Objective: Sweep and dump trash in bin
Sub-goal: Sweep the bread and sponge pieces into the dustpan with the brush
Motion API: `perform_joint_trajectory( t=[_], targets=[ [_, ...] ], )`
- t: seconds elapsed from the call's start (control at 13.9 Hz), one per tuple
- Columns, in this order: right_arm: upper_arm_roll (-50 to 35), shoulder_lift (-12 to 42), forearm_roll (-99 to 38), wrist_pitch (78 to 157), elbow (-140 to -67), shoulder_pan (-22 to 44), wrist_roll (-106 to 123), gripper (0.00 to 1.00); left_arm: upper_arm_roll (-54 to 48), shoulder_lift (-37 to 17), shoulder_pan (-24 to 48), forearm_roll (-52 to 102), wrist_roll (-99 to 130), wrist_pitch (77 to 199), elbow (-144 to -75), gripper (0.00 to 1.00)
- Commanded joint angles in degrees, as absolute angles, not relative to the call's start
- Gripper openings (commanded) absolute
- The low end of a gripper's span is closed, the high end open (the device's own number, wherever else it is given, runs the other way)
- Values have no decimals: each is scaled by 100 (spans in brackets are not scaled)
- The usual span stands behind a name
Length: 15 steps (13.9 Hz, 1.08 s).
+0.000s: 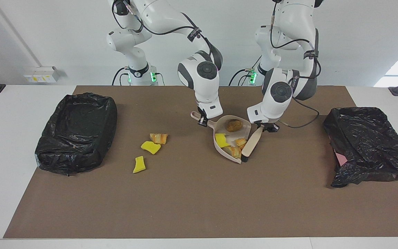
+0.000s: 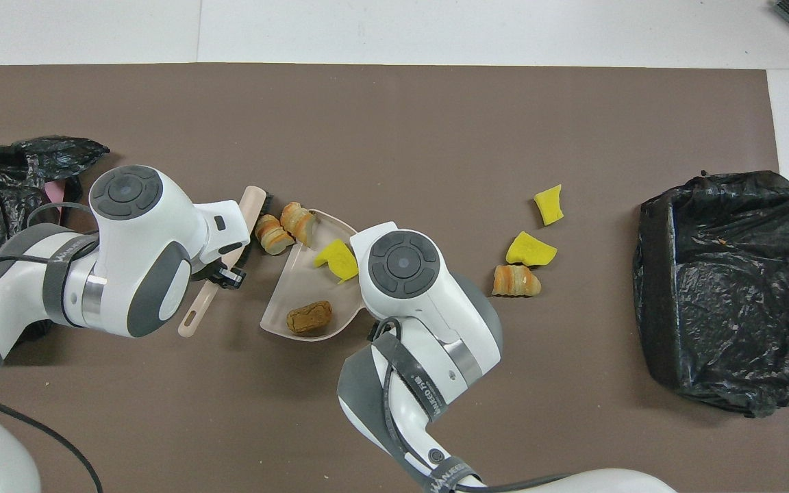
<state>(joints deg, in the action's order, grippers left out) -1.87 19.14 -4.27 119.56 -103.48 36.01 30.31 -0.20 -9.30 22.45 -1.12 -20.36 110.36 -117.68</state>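
Observation:
My right gripper [image 1: 202, 120] is shut on the handle of the beige dustpan [image 1: 229, 135], which rests on the mat. In the pan lie a brown lump [image 1: 234, 125] and a yellow sponge scrap [image 1: 221, 139]. Two striped pastries [image 1: 237, 147] sit just inside its open mouth. My left gripper [image 1: 264, 128] is shut on the beige brush [image 1: 250, 145], whose bristle end touches the pan's lip beside the pastries. Loose trash lies on the mat toward the right arm's end: a pastry [image 1: 159, 138] and two sponge scraps [image 1: 150, 147] [image 1: 139, 164].
A bin lined with a black bag [image 1: 78, 131] stands at the right arm's end of the mat. A crumpled black bag [image 1: 368, 145] over something pink lies at the left arm's end. A brown mat [image 1: 199, 200] covers the table.

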Motion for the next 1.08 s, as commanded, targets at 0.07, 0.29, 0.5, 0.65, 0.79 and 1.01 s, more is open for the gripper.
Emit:
perform_joint_trajectory(
  t=[0.07,0.29,0.5,0.65,0.79,1.01],
  targets=[
    [-202,1890,-448,12076,-10371,3612,2856,0,35,-633,2593,-18,-1760,10828,-12050,0],
    [-202,1890,-448,12076,-10371,3612,2856,0,62,-703,2225,17,-1023,10890,-11927,0],
    [-202,1890,-413,12067,-10354,3604,2865,0,61,-677,1847,113,-371,10951,-11725,0],
    [-202,1890,-299,12015,-10310,3604,2865,0,79,-651,1654,149,-63,10978,-11725,0],
    [-202,1724,-299,11884,-10309,3560,2900,0,79,-607,1600,149,78,10925,-11768,0],
    [-202,1075,-308,11270,-10318,3175,3031,0,79,-501,1652,149,701,10977,-11926,0]
  ],
)
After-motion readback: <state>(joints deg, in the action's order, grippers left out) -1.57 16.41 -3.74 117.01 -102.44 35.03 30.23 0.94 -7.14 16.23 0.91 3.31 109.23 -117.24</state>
